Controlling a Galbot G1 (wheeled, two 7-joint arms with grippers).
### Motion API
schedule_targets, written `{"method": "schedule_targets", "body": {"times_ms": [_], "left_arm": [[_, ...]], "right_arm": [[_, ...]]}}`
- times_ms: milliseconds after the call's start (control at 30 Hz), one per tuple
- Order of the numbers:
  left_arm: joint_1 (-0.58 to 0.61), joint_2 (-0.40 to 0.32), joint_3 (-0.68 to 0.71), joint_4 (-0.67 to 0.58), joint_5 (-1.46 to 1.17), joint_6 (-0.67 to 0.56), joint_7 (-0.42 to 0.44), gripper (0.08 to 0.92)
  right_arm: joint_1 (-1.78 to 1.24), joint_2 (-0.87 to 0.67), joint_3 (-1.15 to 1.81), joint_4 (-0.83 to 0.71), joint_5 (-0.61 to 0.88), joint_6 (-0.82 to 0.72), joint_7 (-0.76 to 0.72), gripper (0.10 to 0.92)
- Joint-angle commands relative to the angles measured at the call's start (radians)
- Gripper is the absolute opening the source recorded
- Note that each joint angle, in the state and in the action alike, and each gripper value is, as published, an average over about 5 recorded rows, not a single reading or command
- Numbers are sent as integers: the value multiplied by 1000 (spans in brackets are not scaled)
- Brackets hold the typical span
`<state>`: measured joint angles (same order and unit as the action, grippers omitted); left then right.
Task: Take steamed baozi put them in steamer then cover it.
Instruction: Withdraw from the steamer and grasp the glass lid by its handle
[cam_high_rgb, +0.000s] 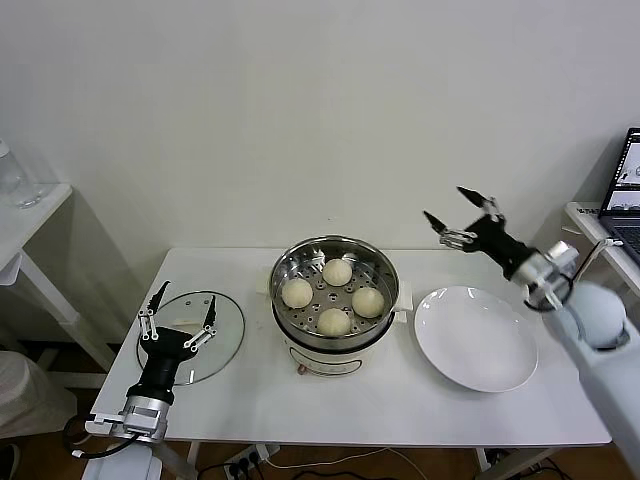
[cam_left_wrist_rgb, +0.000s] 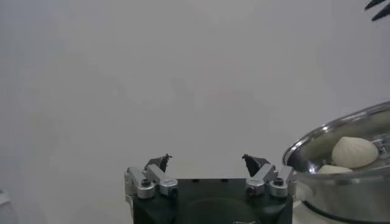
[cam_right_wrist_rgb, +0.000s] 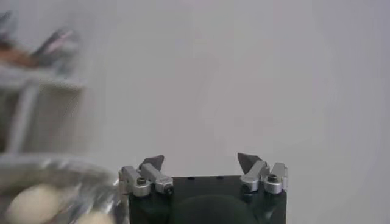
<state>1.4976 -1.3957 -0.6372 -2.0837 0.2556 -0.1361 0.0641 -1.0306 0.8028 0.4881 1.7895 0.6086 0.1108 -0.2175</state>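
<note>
- Steamer (cam_high_rgb: 334, 290): centre of the white table (cam_high_rgb: 250, 400), uncovered.
- Steamed baozi (cam_high_rgb: 337, 272): four, all on the perforated tray inside the steamer.
- Cover (cam_high_rgb: 190, 337): flat on the table, left of the steamer.
- White plate (cam_high_rgb: 476, 338): right of the steamer.
- Left gripper (cam_high_rgb: 179, 314): over the cover, fingers spread, holding nothing.
- Right gripper (cam_high_rgb: 459, 212): raised beyond the plate, fingers spread, holding nothing.

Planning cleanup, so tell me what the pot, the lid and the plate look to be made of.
Round shiny steamer pot: looks like polished steel, mirror-bright, with a perforated tray. Round clear lid: seemingly glass, the table shows through; metal-looking rim. Flat white plate: glossy, probably ceramic, possibly plastic.
</note>
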Motion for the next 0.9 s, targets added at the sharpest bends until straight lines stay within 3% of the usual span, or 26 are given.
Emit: {"method": "schedule_targets", "body": {"times_ms": [33, 333, 633, 900], "left_arm": [[-7, 6, 4, 41, 11, -60, -12, 823], [-21, 10, 1, 164, 198, -149, -52, 823], [-126, 32, -52, 502, 889, -321, -285, 823], [-200, 57, -94, 648, 1212, -328, -395, 823]], "right_arm": [[-507, 364, 238, 224, -143, 255, 283, 823], [-582, 495, 181, 241, -206, 312, 299, 823], [-566, 515, 153, 208, -237, 310, 301, 823], [-555, 523, 138, 185, -252, 310, 299, 823]]}}
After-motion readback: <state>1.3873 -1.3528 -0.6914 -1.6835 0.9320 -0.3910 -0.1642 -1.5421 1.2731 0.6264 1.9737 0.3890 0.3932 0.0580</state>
